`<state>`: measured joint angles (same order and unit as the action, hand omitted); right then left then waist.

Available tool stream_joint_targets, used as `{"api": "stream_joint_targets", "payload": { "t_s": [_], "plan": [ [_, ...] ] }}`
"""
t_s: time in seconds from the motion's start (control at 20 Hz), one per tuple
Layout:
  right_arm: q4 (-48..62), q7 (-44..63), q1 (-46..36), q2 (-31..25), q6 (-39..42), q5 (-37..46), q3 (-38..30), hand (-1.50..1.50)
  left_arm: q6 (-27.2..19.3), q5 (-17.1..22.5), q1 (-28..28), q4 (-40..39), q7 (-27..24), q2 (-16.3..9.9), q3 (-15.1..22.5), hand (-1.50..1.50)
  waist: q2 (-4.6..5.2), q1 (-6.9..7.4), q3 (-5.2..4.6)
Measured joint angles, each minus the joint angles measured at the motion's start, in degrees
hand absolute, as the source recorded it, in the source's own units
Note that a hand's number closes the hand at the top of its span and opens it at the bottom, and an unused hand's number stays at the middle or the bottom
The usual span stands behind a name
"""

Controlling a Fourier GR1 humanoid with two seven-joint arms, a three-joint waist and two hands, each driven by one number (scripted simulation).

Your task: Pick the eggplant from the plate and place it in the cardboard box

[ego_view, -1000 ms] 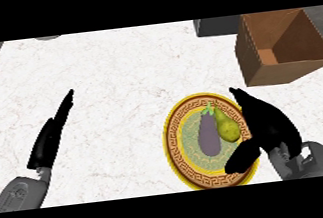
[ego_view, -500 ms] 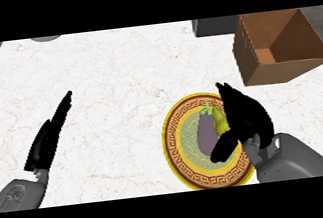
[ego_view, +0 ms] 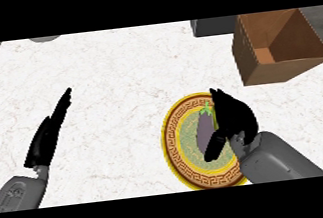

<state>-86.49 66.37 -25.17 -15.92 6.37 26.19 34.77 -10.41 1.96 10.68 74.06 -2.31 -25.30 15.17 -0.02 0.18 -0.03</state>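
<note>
Eggplant on the plate, not yet gripped by the right hand's curled fingers; left hand rests flat at 9 o'clock.

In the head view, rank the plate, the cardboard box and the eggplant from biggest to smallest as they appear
1. Plate and cardboard box: they look about alike, so I won't rank them.
2. Eggplant: clearly smallest, partly hidden by the right hand.

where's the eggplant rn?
Head view, lower right: the eggplant lies on the yellow-rimmed plate, with the right hand over its right side; the open cardboard box sits farther up the counter.
</note>
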Motion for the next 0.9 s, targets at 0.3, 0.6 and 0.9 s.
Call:
{"api": "stream_joint_targets", "payload": {
  "t_s": [0.3,0.6,0.9],
  "plan": [
    [2.9,-1.1,1.2,2.4,0.5,2.8,-1.1,-1.50,0.7,-1.1,-0.8,-1.6,-1.9,1.1,-1.1,0.00,-0.02,-0.12,0.00],
    [7.7,-3.2,0.9,5.8,1.2,4.5,-4.1,-1.50,2.0,-2.4,-0.3,-1.3,-0.8,2.1,-2.4,0.00,0.00,-0.01,0.02],
    [13.5,-5.5,1.2,9.6,1.0,7.6,-6.3,-1.50,3.4,-3.8,-1.4,1.0,0.2,2.4,-3.9,0.00,0.00,0.06,0.02]
  ]
}}
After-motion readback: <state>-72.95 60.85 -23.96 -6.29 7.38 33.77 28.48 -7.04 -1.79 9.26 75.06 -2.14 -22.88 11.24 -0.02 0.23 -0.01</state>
